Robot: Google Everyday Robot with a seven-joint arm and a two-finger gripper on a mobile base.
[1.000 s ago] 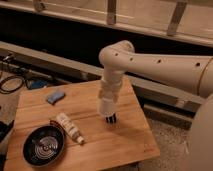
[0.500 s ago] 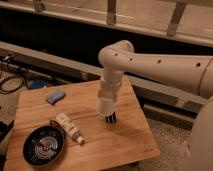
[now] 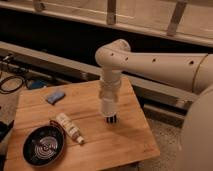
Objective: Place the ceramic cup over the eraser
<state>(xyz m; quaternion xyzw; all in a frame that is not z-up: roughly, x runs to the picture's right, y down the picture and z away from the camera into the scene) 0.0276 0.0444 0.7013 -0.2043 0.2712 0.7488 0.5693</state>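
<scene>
A dark round ceramic cup with a pale spiral pattern inside sits upright at the front left of the wooden table. A small blue eraser lies at the table's back left, apart from the cup. My gripper points straight down at the end of the white arm, well above the table's middle right. It is well to the right of both the cup and the eraser, and I see nothing in it.
A white tube with an orange cap lies diagonally between the cup and the gripper. Black cables lie on the floor to the left. A dark ledge and railing run behind the table.
</scene>
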